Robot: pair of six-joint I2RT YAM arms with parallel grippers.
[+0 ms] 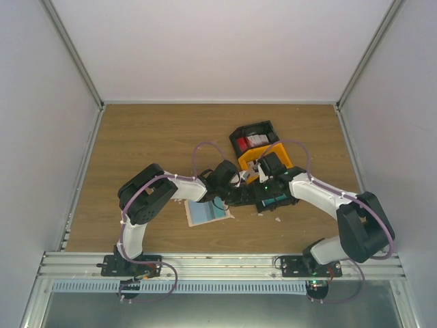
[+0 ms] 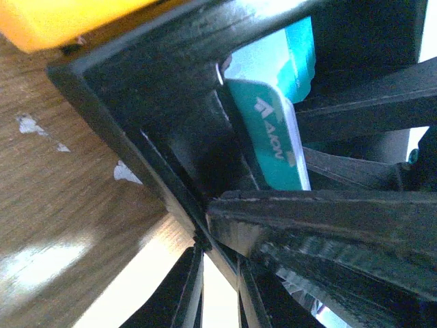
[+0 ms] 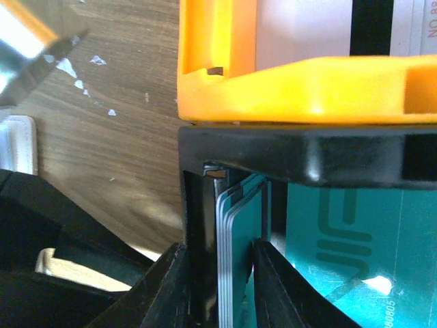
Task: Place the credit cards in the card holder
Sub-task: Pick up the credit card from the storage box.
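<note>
Credit cards: you have a stack of teal ones standing on edge in the near black bin, with another teal card lying flat beside them. Red ones sit in the far black bin, and a white/grey card with a black stripe lies in the yellow bin.
Card holder: it lies open and flat towards the near edge of the counter, about midway along it, pale inside up. It is just left of the bins and holds no card you can see.
Right gripper: one finger is outside the near black bin's wall and the other is against the upright stack. Wall and cards fill the gap, but it is not yet clamped on them.
Left gripper: from above it crowds over the same bin. Its own camera shows only dark bars around a tilted teal card, so you cannot tell whether it grips.
Hidden: from above, both wrists cover most of the near black bin.
Writing: the tilted card has a white triangle mark and letters that look like "AION", but they are blurred. The flat card has large letters cut off by the frame and the digits "80805". The white card shows "NO" in dark grey, also cut off.
Scraps: white crumbs dot the counter beside the bins.
</note>
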